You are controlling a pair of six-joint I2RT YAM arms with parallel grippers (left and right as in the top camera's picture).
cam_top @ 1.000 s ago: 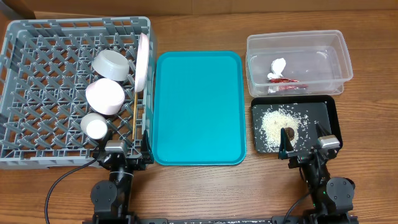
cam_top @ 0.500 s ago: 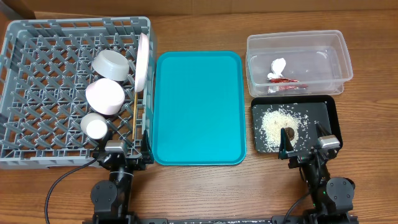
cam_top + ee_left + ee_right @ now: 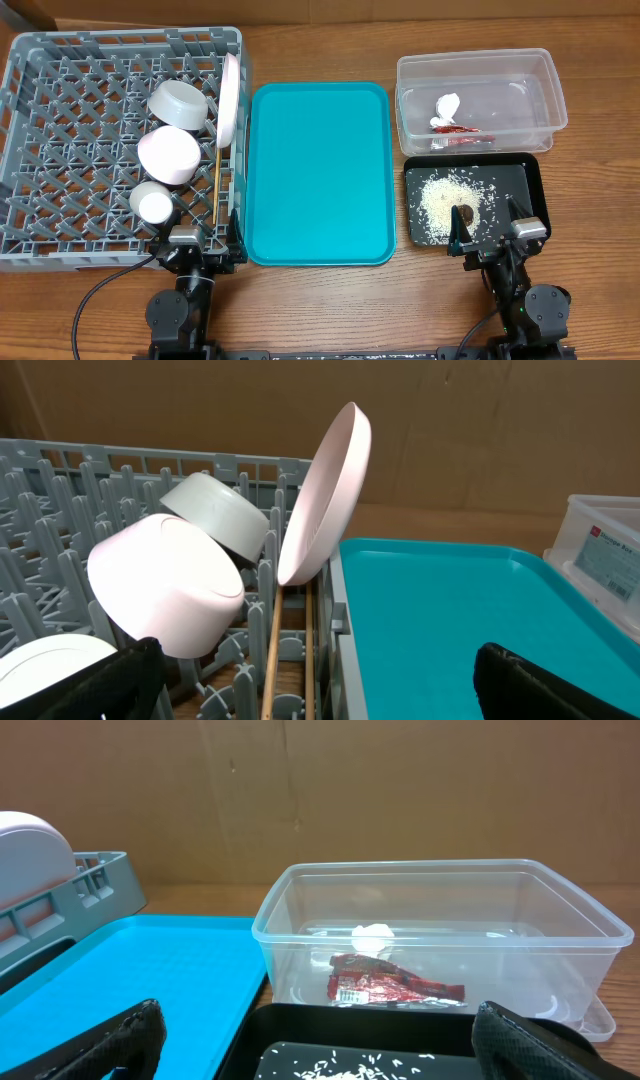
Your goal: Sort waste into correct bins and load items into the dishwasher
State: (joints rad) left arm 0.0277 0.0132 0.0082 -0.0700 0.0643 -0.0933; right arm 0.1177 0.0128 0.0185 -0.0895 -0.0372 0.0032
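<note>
Nothing has moved since the earlier frame. Dish rack (image 3: 60, 60) holds plate (image 3: 231, 98), bowls, cup (image 3: 154, 204) and chopsticks (image 3: 219, 185) — left gripper (image 3: 200, 243) at its near edge, jaws wide. Wrapper (image 3: 458, 137) lies in clear tub (image 3: 480, 63), rice (image 3: 440, 200) in black tray (image 3: 520, 175) — right gripper (image 3: 487, 238) jaws wide.

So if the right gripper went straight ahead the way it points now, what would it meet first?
The right gripper would likely pass over the black tray and meet the near wall of the clear tub; its height is unclear, so the tray could come first.
</note>
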